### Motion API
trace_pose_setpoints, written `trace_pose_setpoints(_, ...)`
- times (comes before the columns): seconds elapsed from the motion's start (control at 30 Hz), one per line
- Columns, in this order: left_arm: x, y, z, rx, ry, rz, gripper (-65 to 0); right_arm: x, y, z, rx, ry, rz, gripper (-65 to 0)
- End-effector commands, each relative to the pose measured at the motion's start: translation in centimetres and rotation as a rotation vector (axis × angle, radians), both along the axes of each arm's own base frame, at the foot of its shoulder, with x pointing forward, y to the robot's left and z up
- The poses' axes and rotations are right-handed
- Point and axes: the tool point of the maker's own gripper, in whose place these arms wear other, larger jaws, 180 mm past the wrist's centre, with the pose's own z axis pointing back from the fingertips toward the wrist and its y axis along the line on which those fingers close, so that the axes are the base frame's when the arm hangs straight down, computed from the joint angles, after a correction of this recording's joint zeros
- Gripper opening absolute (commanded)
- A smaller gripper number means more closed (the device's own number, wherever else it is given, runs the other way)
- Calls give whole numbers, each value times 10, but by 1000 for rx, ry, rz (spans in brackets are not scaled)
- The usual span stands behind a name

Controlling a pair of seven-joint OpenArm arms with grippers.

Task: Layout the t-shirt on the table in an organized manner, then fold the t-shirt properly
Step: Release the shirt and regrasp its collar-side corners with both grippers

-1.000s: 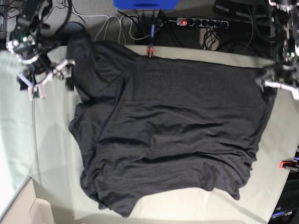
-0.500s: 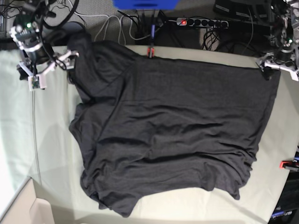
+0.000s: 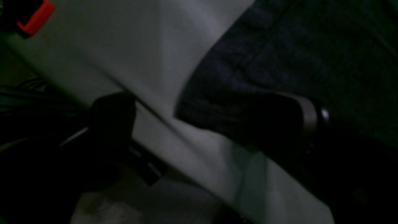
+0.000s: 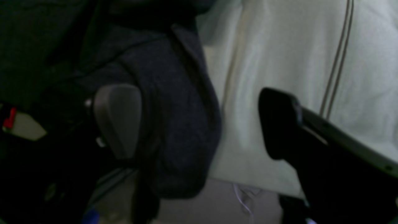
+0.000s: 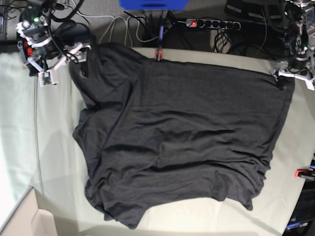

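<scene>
The dark charcoal t-shirt (image 5: 182, 132) lies spread and wrinkled on the pale green table (image 5: 54, 147), no print showing. At its far left sleeve my right gripper (image 5: 63, 63) stands open. In the right wrist view the sleeve fabric (image 4: 180, 124) hangs between the two fingers (image 4: 118, 118) of the right gripper (image 4: 199, 121). My left gripper (image 5: 294, 76) is open at the shirt's far right corner. In the left wrist view that corner (image 3: 217, 93) sits between the spread fingers (image 3: 298, 118) of the left gripper (image 3: 205, 118), above the table edge (image 3: 174, 46).
Behind the table's far edge lie a power strip (image 5: 211, 23), cables and a blue object (image 5: 152, 4). Red clamps sit at the far edge (image 5: 158, 54) and the right edge (image 5: 302, 173). A cardboard box corner (image 5: 24, 216) is at the near left.
Both arms have moved toward the table's far edge. The right gripper went to the left sleeve, the left gripper to the shirt's far right corner. Both stayed open.
</scene>
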Motion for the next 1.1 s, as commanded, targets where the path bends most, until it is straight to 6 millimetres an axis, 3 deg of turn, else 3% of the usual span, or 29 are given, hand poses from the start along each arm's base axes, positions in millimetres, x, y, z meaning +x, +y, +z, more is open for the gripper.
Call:
trace_pose_setpoints(0.0,2,3,3,-5,0,-3,0,4,-1,3,7,-20,1,-45)
trace_pose_setpoints(0.2,2,3,2,-6,2,-1,0,-3,-1,-24,51,39,-16,-102)
trace_pose_setpoints(0.53,3,4,1,-8,1,4,0,-1,-3,-35,66,62,-24,-215)
trace_pose_setpoints(0.7,14,3,5,-11,-21,6,0,-5,-7,-58,94,120,-33,-222)
trace_pose_setpoints(0.83,15,6,-2,-19,-7,24,0,-10,-13,-64,103,131,-62,-222)
trace_pose_setpoints(1.07,15,-19,-22,-44,46,-44,0,-11,-15,-65,103,135,-69,-228)
